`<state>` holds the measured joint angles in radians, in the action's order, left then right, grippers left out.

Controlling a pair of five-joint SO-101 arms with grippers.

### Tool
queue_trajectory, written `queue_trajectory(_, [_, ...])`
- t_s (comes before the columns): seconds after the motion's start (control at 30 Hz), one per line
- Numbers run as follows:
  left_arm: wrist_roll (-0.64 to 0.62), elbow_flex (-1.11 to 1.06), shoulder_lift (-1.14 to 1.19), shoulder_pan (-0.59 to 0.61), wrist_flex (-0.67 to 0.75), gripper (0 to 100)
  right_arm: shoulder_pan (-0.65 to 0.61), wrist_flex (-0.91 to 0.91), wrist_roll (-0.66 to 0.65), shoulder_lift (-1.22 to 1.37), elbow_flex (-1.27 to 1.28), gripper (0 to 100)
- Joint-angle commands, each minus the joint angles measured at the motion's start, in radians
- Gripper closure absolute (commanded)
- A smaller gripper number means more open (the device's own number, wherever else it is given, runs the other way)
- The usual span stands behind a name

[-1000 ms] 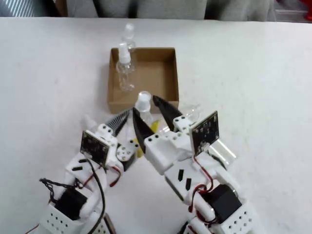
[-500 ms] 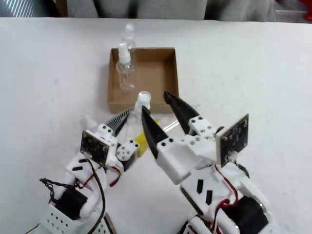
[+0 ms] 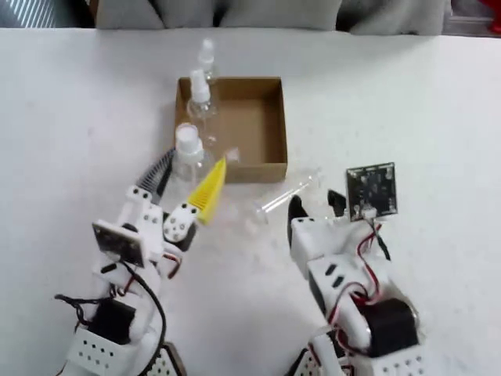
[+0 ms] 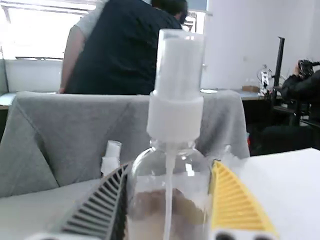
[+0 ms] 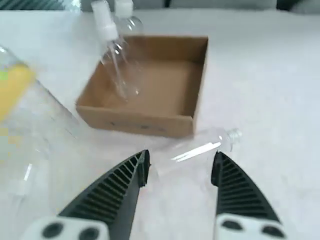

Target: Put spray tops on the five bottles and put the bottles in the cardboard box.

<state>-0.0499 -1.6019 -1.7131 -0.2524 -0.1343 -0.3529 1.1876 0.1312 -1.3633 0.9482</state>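
**A:** What's the setting?

**B:** Grey cushions (image 3: pixel 274 12) line the far edge of a white table (image 3: pixel 407 102). An open cardboard box (image 3: pixel 235 171) sits mid-table.

**A:** And the pincers?

**B:** The left pincer (image 3: pixel 185 176) is clamped on the held bottle (image 3: pixel 188 157), with 1 black finger and 1 yellow finger pressed to its sides. That bottle is clear and upright and wears a white spray top (image 4: pixel 177 85). It is at the box's near corner on the left arm's side. Whether it touches the table, I cannot tell.

**A:** The right one?

**B:** The right pincer (image 5: pixel 181 157) gapes wide and grips nothing. Just past its fingertips is the lying bottle (image 5: pixel 200 147), on its side in front of the box with a bare neck, apart from both fingers.

**A:** Other bottles?

**B:** 2. The leaning bottle (image 3: pixel 201 102), spray top on, rests inside the box at the far corner on the left arm's side. The far bottle (image 3: pixel 207 55), also topped, stands just behind the box.
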Motion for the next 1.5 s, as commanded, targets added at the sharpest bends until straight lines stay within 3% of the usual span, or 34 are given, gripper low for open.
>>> queue_trajectory(0.0, [0.011,0.015,-0.007,0.065,0.091,92,0.054,-0.159,-0.011,0.007,0.164,81.9])
queue_trajectory(0.27, [0.011,0.120,0.033,0.087,0.170,92,0.081,-0.552,-0.002,0.007,0.505,82.1])
queue_trajectory(0.53, [0.011,0.427,0.466,0.087,0.192,92,0.082,-0.619,-0.002,0.007,0.566,82.1])
queue_trajectory(0.8, [0.005,0.422,0.839,0.088,0.555,92,0.166,-0.621,-0.002,0.007,0.575,82.1])
queue_trajectory(1.17, [0.003,0.391,1.268,0.085,0.990,92,0.171,-0.634,-0.002,0.007,0.580,82.1])
queue_trajectory(1.47, [0.003,0.393,1.540,0.105,1.220,92,0.171,-0.776,-0.009,0.007,0.667,82.1])
